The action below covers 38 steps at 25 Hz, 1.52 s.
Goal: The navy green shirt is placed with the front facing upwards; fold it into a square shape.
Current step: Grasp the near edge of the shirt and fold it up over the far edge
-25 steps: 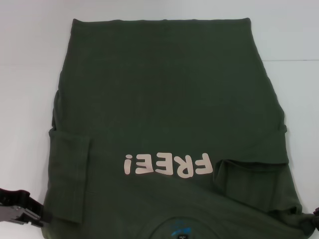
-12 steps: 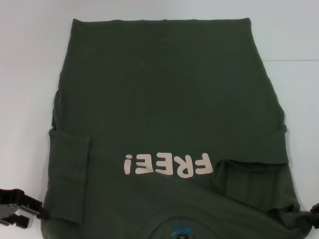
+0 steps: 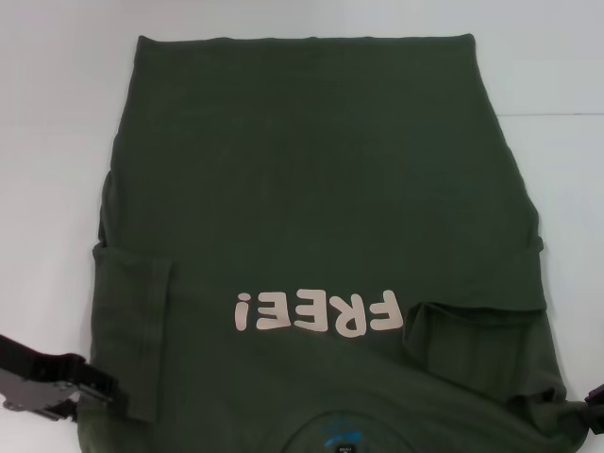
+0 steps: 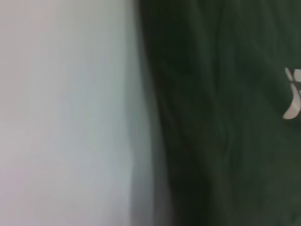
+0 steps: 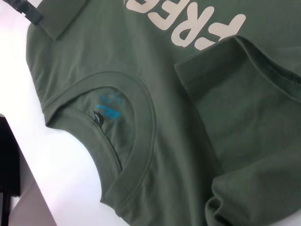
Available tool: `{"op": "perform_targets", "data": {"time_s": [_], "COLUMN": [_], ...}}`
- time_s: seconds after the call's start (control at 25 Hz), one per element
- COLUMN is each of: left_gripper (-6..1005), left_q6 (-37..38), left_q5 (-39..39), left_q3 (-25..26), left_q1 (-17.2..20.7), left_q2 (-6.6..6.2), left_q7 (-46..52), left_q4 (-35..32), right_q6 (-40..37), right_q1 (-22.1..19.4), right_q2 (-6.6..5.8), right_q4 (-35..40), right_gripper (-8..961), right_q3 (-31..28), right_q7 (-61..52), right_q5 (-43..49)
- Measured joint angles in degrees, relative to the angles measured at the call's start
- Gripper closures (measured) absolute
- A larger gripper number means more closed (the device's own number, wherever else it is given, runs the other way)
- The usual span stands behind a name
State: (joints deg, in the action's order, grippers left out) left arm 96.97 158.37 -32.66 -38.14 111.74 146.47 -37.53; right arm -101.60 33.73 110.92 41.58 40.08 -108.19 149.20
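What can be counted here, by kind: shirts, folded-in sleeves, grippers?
Shirts: 1, the green shirt
Folded-in sleeves: 2, left sleeve, right sleeve
Grippers: 2, left gripper and right gripper, at the shirt's near corners
Total: 5

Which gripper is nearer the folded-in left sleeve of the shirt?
Left. The left gripper sits at the edge of the folded left sleeve on the navy green shirt; the right gripper is across at the right shoulder.

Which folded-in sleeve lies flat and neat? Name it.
The sleeve on the robot's left, near the left gripper. It lies as a smooth rectangle on the shirt; the right sleeve is creased and bunched.
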Motion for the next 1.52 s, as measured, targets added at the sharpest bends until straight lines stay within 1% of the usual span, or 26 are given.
{"op": "perform_targets", "data": {"time_s": [0.2, 0.32, 0.52, 0.76, 0.96, 1.2, 1.32, 1.4, 1.52], "left_gripper": [444, 513, 628, 864, 954, 948, 945, 943, 939], "left_q6": [-1.03, -1.77, -2.1, -1.42, 1.98, 8.74, 10.31, 10.45, 10.24], "left_q5": [-0.03, -0.02, -0.02, -0.3, -0.75, -0.44, -0.47, -0.83, -1.71], "left_q3": [-0.2, 0.0, 0.14, 0.14, 0.24, -0.22, -0.22, 0.28, 1.5], "left_q1": [-0.36, -0.22, 0.04, 0.34, 0.51, 0.72, 0.86, 0.81, 0.18], "left_q2": [0.64, 0.64, 0.29, 0.24, 0.07, -0.29, -0.44, -0.74, -1.26], "left_q7": [-1.16, -2.1, -3.05, -3.89, -5.64, -8.18, -8.53, -8.54, -8.3], "left_q4": [-0.33, -0.46, -0.49, -0.53, -0.57, -0.57, -0.61, -0.52, -0.16], "right_q6": [0.01, 0.03, 0.17, 0.21, -1.69, -5.77, -6.78, -6.79, -6.38], "right_q1": [-0.26, -0.4, -0.54, -0.52, -0.71, -1.32, -1.45, -1.48, -0.95], "right_q2": [0.09, 0.11, 0.25, 0.27, 0.05, -0.44, -0.47, -0.52, -0.55], "right_q4": [0.03, 0.05, 0.09, 0.09, 0.09, 0.08, 0.08, 0.08, 0.08], "right_gripper": [872, 872, 873, 873, 873, 873, 873, 872, 872], "right_q3": [0.0, 0.0, 0.0, 0.0, 0.02, 0.5, 0.1, -1.17, -5.17], "right_q7": [0.0, 0.0, 0.0, 0.03, 2.03, 5.7, 7.04, 7.65, 8.12], "right_q5": [-0.19, -0.22, -0.22, -0.22, 0.03, 0.92, 1.38, 1.21, 0.94]}}
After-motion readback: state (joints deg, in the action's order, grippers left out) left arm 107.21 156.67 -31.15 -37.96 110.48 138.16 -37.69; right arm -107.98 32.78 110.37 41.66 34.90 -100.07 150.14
